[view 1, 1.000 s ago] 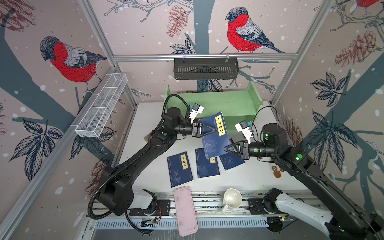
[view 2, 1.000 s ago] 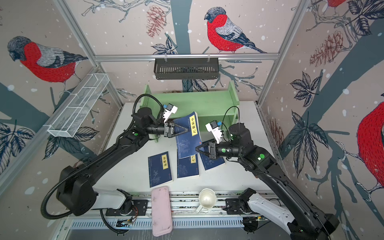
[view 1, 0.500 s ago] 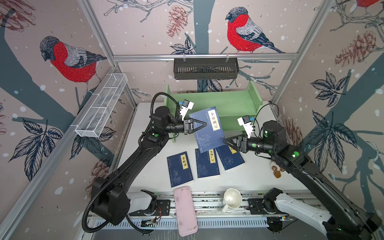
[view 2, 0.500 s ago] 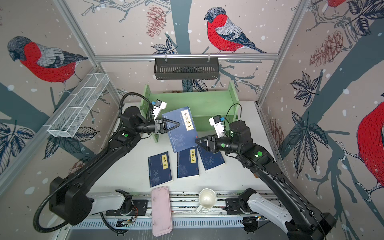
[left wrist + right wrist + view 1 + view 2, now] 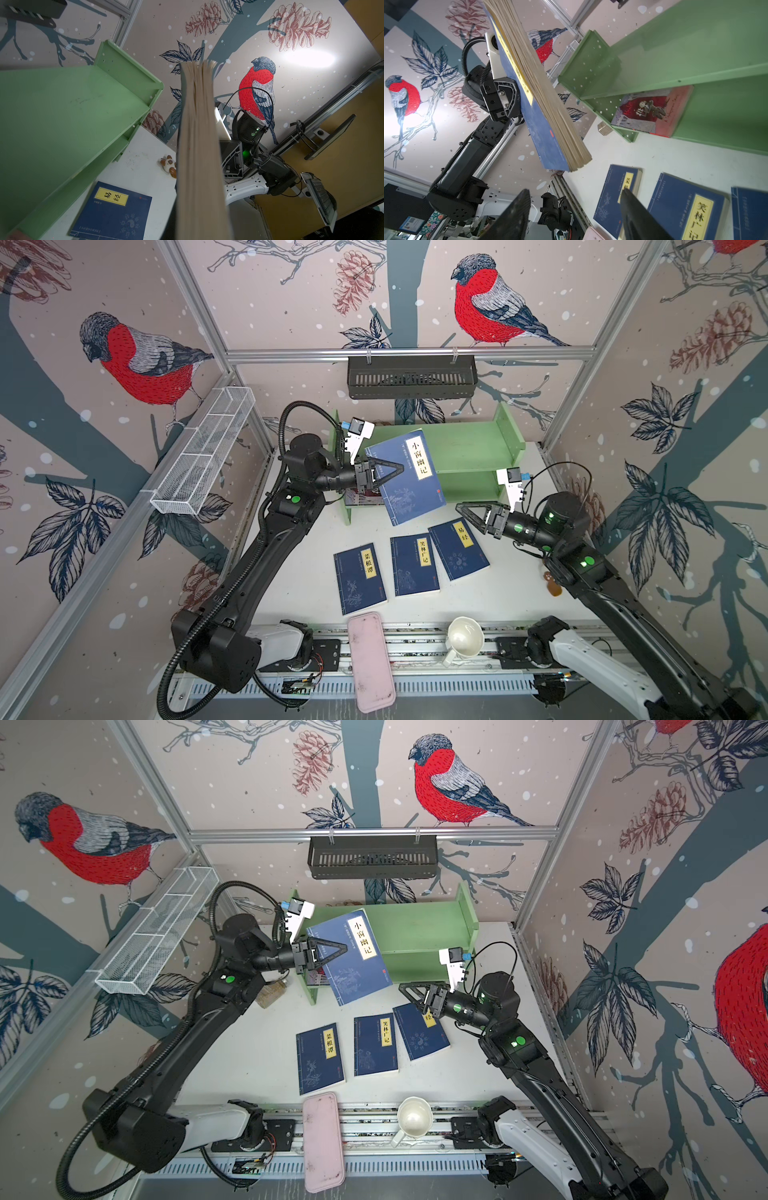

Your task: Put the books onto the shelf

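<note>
There's the left gripper (image 5: 398, 469) clamped on a book (image 5: 415, 489), holding it tilted in the air before the shelf (image 5: 469, 448) at twelve o'clock on the table (image 5: 498, 589). The right gripper (image 5: 466, 512) is spread wide, holding nothing, at four o'clock from that book. A red book (image 5: 652, 112) sits in the lower tier, at the nine o'clock end. Three flat books (image 5: 414, 566) lie at six.

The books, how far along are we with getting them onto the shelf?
Done: the red-and-grey book sits in the shelf's lower tier, at its left end. In hand: the left gripper is shut on one navy book, held in the air before the shelf; the right gripper is open and empty. Left: three navy books lie flat on the table.
</note>
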You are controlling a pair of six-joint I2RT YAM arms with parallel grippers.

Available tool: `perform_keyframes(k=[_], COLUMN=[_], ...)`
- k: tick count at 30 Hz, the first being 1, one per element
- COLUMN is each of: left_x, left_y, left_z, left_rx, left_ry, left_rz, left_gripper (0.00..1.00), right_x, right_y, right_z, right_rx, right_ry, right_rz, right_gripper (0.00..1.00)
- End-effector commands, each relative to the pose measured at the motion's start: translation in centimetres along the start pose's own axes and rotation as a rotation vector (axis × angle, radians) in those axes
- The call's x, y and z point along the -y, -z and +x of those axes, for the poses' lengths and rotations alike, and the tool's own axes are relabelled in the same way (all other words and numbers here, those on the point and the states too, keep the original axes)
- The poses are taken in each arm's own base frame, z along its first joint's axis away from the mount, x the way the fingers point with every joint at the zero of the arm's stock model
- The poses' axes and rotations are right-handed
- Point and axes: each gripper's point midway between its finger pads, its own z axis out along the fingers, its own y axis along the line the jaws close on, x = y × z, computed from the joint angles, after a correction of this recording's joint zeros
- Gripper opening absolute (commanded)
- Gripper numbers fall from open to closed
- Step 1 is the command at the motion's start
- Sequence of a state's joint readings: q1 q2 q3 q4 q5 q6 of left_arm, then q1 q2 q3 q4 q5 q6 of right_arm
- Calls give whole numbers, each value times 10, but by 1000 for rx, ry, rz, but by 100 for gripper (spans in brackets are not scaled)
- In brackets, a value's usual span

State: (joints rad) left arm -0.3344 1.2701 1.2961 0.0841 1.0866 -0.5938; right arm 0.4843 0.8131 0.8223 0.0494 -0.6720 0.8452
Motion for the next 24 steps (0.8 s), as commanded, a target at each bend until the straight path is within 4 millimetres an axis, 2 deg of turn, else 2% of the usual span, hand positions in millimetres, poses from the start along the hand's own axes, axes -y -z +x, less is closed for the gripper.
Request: perform_keyframes(k=[1,8,10,17,24], left_x=[1,7,7,22,14], left_y=[5,23,31,38,38], left_z=[-18,-68,-76,-73,-61], left_rx=[37,196,237,293,283], left_ry=[-69,-61,-36,103,151], left_rz=[-50,-111,-109,85,78], left_gripper=[0,0,0,0,0], right_x=[-34,-55,-56,-56,-57], right_y=[-5,-39,-47,-77,-94], right_z=[-17,-6,-6,-4,-18], right_rx=[78,87,109,132,203], right_ry=[58,71,77,78,91], right_rz=[-135,-231,-232,-260,-291], right_gripper=[71,73,73,73,74])
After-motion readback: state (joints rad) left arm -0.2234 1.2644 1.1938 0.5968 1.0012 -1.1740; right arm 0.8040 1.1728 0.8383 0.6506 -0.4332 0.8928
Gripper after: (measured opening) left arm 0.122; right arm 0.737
